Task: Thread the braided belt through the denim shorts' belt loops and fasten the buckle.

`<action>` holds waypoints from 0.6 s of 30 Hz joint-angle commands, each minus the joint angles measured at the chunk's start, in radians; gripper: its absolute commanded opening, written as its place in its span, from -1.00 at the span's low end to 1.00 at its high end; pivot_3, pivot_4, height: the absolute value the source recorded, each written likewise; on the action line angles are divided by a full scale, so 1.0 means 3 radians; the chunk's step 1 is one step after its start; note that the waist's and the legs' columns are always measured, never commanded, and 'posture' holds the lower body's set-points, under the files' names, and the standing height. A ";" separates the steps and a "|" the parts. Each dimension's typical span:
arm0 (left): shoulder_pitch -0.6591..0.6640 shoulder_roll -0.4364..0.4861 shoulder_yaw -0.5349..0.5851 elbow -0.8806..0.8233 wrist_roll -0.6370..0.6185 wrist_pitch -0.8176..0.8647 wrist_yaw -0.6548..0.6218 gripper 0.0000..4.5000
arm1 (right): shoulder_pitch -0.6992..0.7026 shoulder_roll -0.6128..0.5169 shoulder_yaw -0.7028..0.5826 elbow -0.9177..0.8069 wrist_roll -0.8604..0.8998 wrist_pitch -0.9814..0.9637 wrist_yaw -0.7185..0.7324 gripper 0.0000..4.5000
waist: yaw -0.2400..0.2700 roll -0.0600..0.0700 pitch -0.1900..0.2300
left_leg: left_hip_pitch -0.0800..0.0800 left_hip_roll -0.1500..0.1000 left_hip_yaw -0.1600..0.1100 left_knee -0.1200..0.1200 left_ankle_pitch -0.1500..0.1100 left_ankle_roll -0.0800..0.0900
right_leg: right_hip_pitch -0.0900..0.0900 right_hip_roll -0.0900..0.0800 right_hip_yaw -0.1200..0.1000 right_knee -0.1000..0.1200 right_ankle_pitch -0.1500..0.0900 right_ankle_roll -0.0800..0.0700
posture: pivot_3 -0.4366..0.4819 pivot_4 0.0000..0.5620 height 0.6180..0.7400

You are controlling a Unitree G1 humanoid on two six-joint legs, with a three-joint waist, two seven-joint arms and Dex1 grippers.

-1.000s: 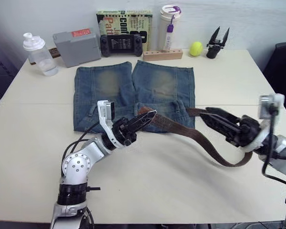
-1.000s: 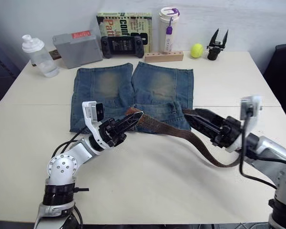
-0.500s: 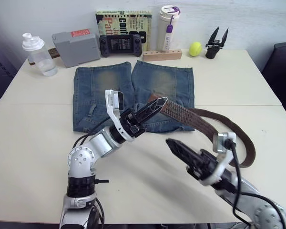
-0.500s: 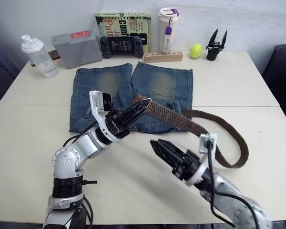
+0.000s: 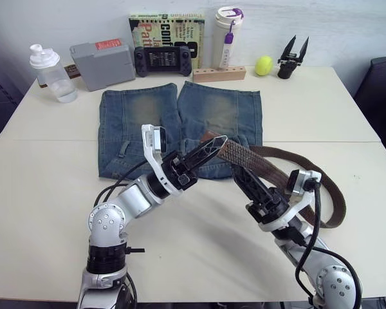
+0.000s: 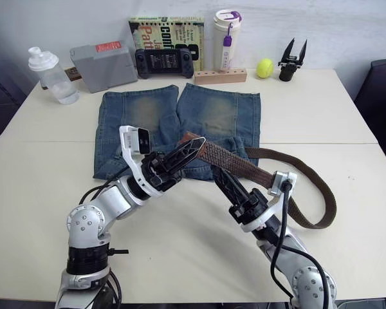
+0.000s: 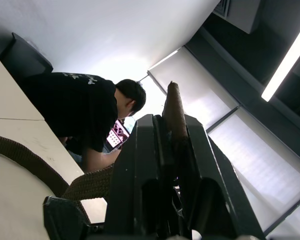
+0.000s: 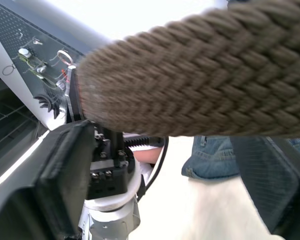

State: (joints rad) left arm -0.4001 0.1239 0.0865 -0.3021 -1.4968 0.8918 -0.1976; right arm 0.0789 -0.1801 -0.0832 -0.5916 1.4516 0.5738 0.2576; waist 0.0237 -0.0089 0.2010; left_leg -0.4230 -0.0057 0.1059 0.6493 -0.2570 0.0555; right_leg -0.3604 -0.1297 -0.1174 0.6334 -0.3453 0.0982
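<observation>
braided belt (image 5: 257, 156): rough woven cloth | denim shorts (image 5: 135, 122): faded matt cloth | table (image 5: 45, 187): smooth matt

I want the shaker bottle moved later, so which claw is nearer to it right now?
Left. The left claw holds the braided belt over the denim shorts, on the shaker bottle's side; the right claw sits farther toward the table's right.

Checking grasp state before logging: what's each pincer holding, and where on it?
Left pincer is shut on the braided belt near its tip end. Right pincer is open, fingers either side of the strap, not clamped.
</observation>
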 commanded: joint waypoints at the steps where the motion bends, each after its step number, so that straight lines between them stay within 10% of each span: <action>1: 0.0021 0.0000 -0.0041 -0.0145 -0.0036 -0.0044 -0.0019 -1.00 | -0.0046 0.0073 -0.0052 -0.0123 0.0076 -0.0149 0.0028 0.08 | 0.0000 0.0000 0.0000 | 0.0000 0.0000 0.0000 0.0000 0.0000 0.0000 | 0.0000 0.0000 0.0000 0.0000 0.0000 0.0000 | -0.05 -0.47 0.27; 6: 0.0017 0.0005 -0.0060 -0.0137 -0.0038 -0.0077 -0.0012 -1.00 | -0.0070 0.0087 -0.0046 -0.0131 0.0084 -0.0199 0.0026 -0.98 | 0.0001 0.0000 0.0000 | 0.0000 0.0000 0.0000 -0.0001 -0.0001 -0.0001 | -0.0001 0.0000 0.0000 -0.0001 0.0000 0.0000 | -0.05 -0.47 0.27; 16: 0.0038 0.0117 -0.0085 -0.0149 0.0010 -0.0083 -0.0040 -1.00 | -0.0112 0.0133 -0.0078 -0.0144 0.0147 -0.0263 -0.0019 -0.98 | -0.0002 0.0000 0.0000 | 0.0000 0.0000 0.0000 -0.0003 -0.0001 -0.0001 | -0.0002 0.0000 0.0001 -0.0003 0.0000 0.0000 | -0.05 -0.47 0.27; 18: 0.0091 0.0283 -0.0054 -0.0152 -0.0119 0.0043 -0.0106 -0.56 | -0.0120 0.0104 -0.0122 -0.0138 0.0127 -0.0277 -0.0046 -1.00 | -0.0002 0.0000 0.0000 | 0.0000 0.0000 0.0000 -0.0003 -0.0001 -0.0001 | -0.0002 0.0000 0.0001 -0.0003 0.0000 0.0000 | -0.05 -0.47 0.27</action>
State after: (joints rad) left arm -0.3886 0.1786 0.0728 -0.3045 -1.4955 0.8664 -0.1987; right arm 0.0541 -0.1521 -0.0875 -0.6014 1.4737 0.5241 0.2470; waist 0.0232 -0.0088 0.2011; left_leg -0.4231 -0.0057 0.1059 0.6481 -0.2574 0.0551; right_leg -0.3610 -0.1298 -0.1171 0.6324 -0.3454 0.0982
